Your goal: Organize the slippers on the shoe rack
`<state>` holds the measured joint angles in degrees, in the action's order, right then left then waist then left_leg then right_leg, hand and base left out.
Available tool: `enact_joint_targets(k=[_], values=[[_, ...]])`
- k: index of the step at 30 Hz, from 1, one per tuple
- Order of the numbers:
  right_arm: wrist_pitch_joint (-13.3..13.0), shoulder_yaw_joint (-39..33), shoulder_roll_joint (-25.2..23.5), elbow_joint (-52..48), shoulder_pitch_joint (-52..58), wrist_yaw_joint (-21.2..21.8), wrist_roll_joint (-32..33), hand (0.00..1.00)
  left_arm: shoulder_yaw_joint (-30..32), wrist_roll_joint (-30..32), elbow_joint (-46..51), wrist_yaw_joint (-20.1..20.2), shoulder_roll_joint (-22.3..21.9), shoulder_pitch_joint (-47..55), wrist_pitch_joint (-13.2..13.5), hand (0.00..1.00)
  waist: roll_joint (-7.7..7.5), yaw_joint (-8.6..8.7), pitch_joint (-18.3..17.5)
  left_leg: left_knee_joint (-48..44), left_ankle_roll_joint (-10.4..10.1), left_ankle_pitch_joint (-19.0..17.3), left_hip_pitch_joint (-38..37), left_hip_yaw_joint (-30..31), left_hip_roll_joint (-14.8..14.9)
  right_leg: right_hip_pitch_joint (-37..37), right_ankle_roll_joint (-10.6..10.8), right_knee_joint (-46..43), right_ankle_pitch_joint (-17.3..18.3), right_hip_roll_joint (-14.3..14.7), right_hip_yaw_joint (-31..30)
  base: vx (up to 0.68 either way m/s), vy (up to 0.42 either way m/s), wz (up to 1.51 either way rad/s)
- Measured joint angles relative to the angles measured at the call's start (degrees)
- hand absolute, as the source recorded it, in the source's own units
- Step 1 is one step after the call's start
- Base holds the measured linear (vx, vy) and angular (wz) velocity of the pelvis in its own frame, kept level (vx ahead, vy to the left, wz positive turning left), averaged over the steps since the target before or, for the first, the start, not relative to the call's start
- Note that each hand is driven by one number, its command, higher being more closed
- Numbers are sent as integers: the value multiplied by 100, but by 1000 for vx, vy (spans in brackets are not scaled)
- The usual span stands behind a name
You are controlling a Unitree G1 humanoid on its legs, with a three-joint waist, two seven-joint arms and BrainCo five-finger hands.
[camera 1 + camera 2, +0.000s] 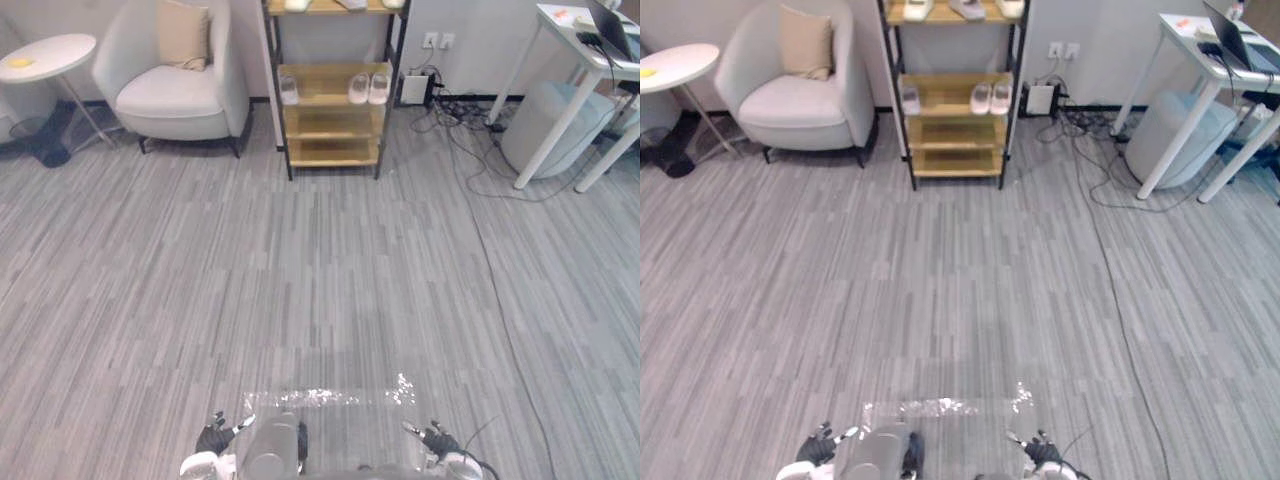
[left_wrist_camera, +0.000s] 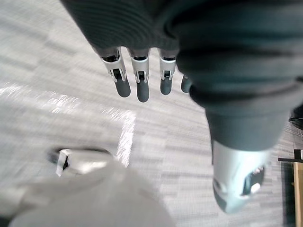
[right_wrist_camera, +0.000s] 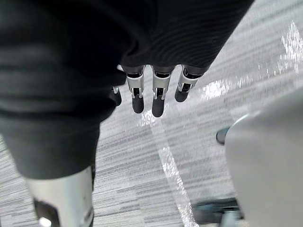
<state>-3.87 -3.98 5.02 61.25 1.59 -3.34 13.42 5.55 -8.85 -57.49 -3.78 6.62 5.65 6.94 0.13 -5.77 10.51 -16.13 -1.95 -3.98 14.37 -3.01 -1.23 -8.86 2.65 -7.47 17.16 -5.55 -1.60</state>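
Black-framed wooden shoe rack (image 1: 331,152), far centre. Second shelf: single white slipper (image 1: 289,90) at left, white slipper pair (image 1: 369,88) at right. More white slippers (image 1: 962,8) on top shelf.

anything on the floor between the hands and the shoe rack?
Almost bare, per the left eye view: one shiny strip lies just ahead of the left hand and right hand, then plain carpet up to the shoe rack.

Grey striped carpet (image 1: 320,270) runs out ahead of me, a shiny strip of tape (image 1: 320,396) across it close in. Far left sits a round white side table (image 1: 60,45) with something small and yellow (image 1: 20,62) on top. Beside it is a pale armchair (image 1: 175,95) — beige cushion (image 1: 184,35) upright against its back. Off to my right there's a white desk (image 1: 565,30) with a laptop (image 1: 612,25), a pale round padded stool beneath it — cables (image 1: 465,115) tangled on the floor below the wall sockets (image 1: 438,41).
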Motion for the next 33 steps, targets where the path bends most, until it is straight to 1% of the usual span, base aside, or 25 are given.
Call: enact_joint_targets(k=[1, 3, 5, 7, 8, 9, 10, 11, 12, 14, 15, 17, 18, 19, 20, 21, 22, 23, 24, 25, 27, 29, 31, 32, 33], values=[[-4, 31, -78, 1, -27, 10, -4, 0, -10, -22, 6, -3, 44, -93, 12, 0, -109, 1, 15, -87, 128, -110, 38, -54, -120, -1, -17, -78, -43, -53, -116, 565, 245, -18], [1, 28, -159, 3, -116, 10, -6, 0, 0, -24, -1, 1, 47, -171, 4, 0, -154, -79, 27, -428, 300, -363, 45, -215, -166, 95, -12, -457, -54, -139, -250, 449, 178, -13], [-1, 26, -275, -108, -176, 32, -18, 0, -10, -23, -3, 1, 49, -165, 2, 0, -192, -100, 12, -331, 400, -427, -256, -302, -230, 264, 158, -1193, -147, -173, -410, 364, 152, -22], [-14, 103, -383, -191, -168, 119, -202, 0, -105, -20, 0, 5, 63, -117, 0, 0, -187, -83, 17, 11, 476, -737, -943, -275, -208, 852, 877, -2986, -600, -105, -443, 374, 115, -28], [-9, 146, -437, -181, -163, 137, -226, 0, -124, -19, -5, 10, 119, -118, -12, 0, -264, -65, 58, 127, 500, -814, -1284, -289, -247, 1193, 972, -3961, -732, -161, -364, 343, 50, -14], [-10, 201, -433, -288, -142, 155, -227, 0, -164, -18, -4, 12, 155, -108, -16, 0, -268, -13, 49, 227, 513, -946, -1600, -266, -242, 1603, 631, -4754, -533, -207, -112, 325, 12, -8], [-13, 219, -415, -308, -152, 174, -228, 0, -181, -19, -35, 13, 163, -167, -15, 0, -299, -1, 75, 384, 586, -1034, -1961, -257, -212, 1850, 306, -4899, -298, -242, 225, 328, -2, -2], [-14, 230, -399, -304, -163, 188, -230, 0, -187, -20, -53, 14, 161, -172, -16, 0, -290, 10, 76, 457, 576, -1092, -2126, -249, -154, 1989, 128, -4748, -155, -227, 449, 389, -31, 5], [-27, 243, -365, -306, -188, 219, -230, 0, -216, -20, -52, 26, 136, -197, -7, 0, -247, 73, 73, 507, 550, -1226, -2286, -199, -15, 2219, -47, -4105, -24, -111, 809, 327, -40, 14], [-31, 244, -332, -293, -314, 230, -229, 0, -221, -19, -58, 28, 81, -229, -13, 0, -220, 192, 92, 585, 457, -1335, -2498, -133, 163, 2625, -108, -2859, -141, 161, 1002, 411, -47, 17], [-27, 245, -306, -292, -376, 233, -228, 0, -224, -19, -61, 31, 28, -231, -16, 0, -195, 266, 107, 671, 453, -1347, -2591, -104, 235, 2750, -112, -2156, -437, 314, 992, 507, -77, 21], [-27, 245, -229, -289, -378, 232, -227, 0, -263, -12, -69, 40, -108, -254, -20, 0, -185, 342, 138, 798, 397, -1380, -2877, 122, 233, 2774, -194, -382, -1541, 579, 822, 525, -125, 32], [-25, 243, -212, -285, -353, 232, -228, 0, -259, -14, -72, 48, -106, -256, -14, 0, -208, 358, 127, 783, 336, -1418, -2977, 245, 194, 2729, -209, -205, -1756, 594, 775, 558, -179, 71], [-17, 225, -138, -286, -320, 236, -229, 0, -253, -14, -146, 48, -163, -311, -14, 0, -171, 449, 125, 713, 314, -1496, -3177, 603, 214, 2656, -418, -454, -2422, 573, 703, 568, -202, 78], [-11, 181, -10, -228, -338, 237, -230, 0, -238, -13, -167, 47, -311, -369, 2, 0, 90, 473, 72, 462, 296, -1486, -3117, 809, 421, 2618, -500, -652, -2126, 663, 870, 574, -204, 80], [-18, 131, 35, -202, -336, 241, -231, 0, -205, -11, -164, 52, -378, -378, 11, 0, 208, 478, 31, 175, 289, -1482, -2990, 906, 486, 2580, -520, -665, -2004, 720, 964, 574, -207, 49], [-13, 39, 65, -198, -342, 236, -230, 0, -24, -9, -159, 53, -528, -383, 7, 0, 348, 474, 34, -696, 113, -1366, -2648, 995, 574, 2387, -610, -659, -1819, 827, 1122, 566, -222, 37], [-12, 38, 63, -257, -318, 228, -227, 0, 197, 3, -127, 60, -634, -412, -16, 0, 388, 491, 56, -1806, -168, -1021, -2208, 973, 604, 2156, -664, -618, -1649, 882, 1179, 664, -230, 27], [-2, 52, 57, -334, -277, 219, -220, 0, 270, 13, -92, 53, -655, -421, -20, 0, 388, 483, 75, -2643, -303, -588, -1862, 939, 631, 1939, -721, -553, -1562, 913, 1173, 628, -193, 16], [5, 84, 16, -409, -229, 206, -216, 0, 352, 26, 10, 60, -671, -403, -13, 0, 356, 417, 161, -3679, -323, -617, -1453, 660, 836, 1488, -798, -416, -1410, 981, 1182, 512, -131, 11], [1, 89, -136, -422, -191, 189, -206, 0, 377, 28, 241, 61, -613, -440, 3, 0, 183, 309, 265, -4322, -189, -940, -882, 245, 971, 844, -896, -209, -1144, 944, 1200, 435, -135, 18], [0, 66, -246, -412, -151, 146, -193, 0, 360, 27, 405, 67, -634, -439, 16, 0, 79, 211, 255, -4135, -22, -1155, -395, 11, 947, 489, -844, -57, -1015, 897, 1209, 356, -107, 10], [8, 57, -302, -403, -219, 104, -154, 0, 342, 24, 504, 65, -661, -440, 32, 0, 86, 98, 257, -2311, 136, -1279, 166, -144, 561, 112, -751, 132, -744, 778, 1124, 349, 2, -8], [12, 57, -298, -402, -223, 103, -154, 0, 347, 23, 511, 64, -697, -440, 32, 0, 104, 68, 264, -1787, 149, -1171, 211, -132, 451, 13, -747, 163, -661, 735, 1080, 420, 82, -25], [22, 62, -274, -381, -221, 102, -154, 0, 344, 9, 509, 61, -698, -429, 36, 0, 138, -34, 246, -524, 54, -702, 245, -99, 227, -77, -664, 236, -556, 649, 979, 528, 162, -38]])
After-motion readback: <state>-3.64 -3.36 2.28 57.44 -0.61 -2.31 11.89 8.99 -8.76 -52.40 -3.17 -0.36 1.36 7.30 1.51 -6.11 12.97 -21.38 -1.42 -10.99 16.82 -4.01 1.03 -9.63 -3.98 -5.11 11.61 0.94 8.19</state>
